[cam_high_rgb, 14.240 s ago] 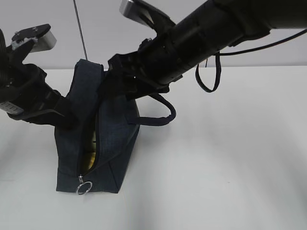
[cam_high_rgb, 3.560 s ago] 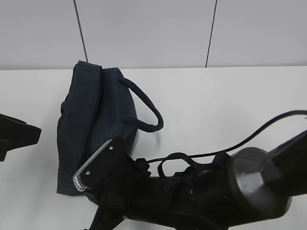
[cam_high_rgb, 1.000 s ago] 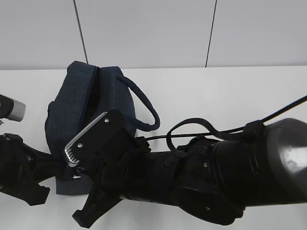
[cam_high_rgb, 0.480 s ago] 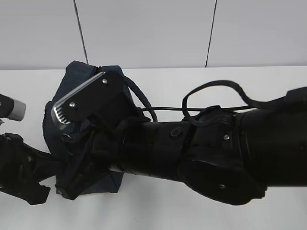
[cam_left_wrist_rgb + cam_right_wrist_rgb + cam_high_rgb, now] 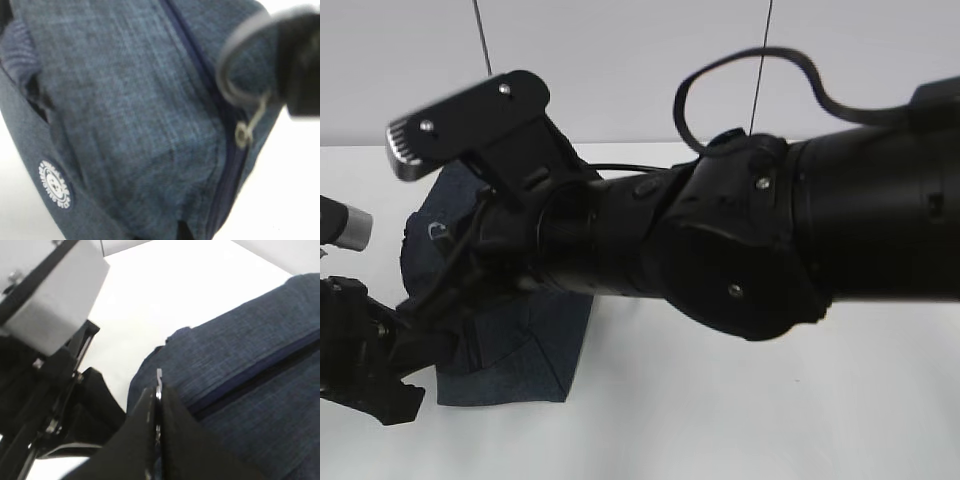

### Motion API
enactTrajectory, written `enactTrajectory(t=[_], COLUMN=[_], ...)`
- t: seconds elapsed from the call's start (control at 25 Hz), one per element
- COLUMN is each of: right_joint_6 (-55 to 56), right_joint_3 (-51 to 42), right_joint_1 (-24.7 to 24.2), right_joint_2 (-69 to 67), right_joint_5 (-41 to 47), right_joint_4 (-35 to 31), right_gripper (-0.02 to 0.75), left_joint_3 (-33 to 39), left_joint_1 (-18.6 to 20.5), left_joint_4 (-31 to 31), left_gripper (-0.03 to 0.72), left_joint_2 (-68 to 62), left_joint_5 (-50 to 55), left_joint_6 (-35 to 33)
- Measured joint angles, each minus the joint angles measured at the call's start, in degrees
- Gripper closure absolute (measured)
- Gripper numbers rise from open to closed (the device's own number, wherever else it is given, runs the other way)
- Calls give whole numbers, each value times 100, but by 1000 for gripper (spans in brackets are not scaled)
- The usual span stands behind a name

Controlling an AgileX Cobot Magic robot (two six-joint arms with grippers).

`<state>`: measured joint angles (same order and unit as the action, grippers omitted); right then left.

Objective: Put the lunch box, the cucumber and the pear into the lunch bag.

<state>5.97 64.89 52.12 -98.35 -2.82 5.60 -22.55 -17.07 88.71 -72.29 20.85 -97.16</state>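
Zipper ring pull point(image 5: 239, 80) of the boxy dark navy fabric lunch bag point(image 5: 510, 340) sits pinched in my clenched right claw point(image 5: 156, 407); track runs toward two o'clock; left claw's state unclear.

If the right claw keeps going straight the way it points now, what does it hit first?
Most likely the lunch bag. The right claw is shut on the thin metal ring pull, with navy fabric right beyond its tips. The left arm sits off to one side; depth is hard to judge.
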Motion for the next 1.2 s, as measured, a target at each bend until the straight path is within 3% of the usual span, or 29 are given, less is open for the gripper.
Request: enactTrajectory(t=[0.48, 1.2], right_joint_6=[117, 138], right_joint_3=[1391, 5879], right_joint_1=[-762, -1719], right_joint_2=[-627, -3243], right_joint_5=[1070, 3848], right_joint_4=[-767, -1347], right_gripper=[738, 738], left_joint_3=[0, 41], left_joint_1=[0, 0], left_joint_4=[0, 147], left_gripper=[679, 679], left_joint_2=[-6, -6], left_joint_5=[50, 50], left_joint_6=[0, -4])
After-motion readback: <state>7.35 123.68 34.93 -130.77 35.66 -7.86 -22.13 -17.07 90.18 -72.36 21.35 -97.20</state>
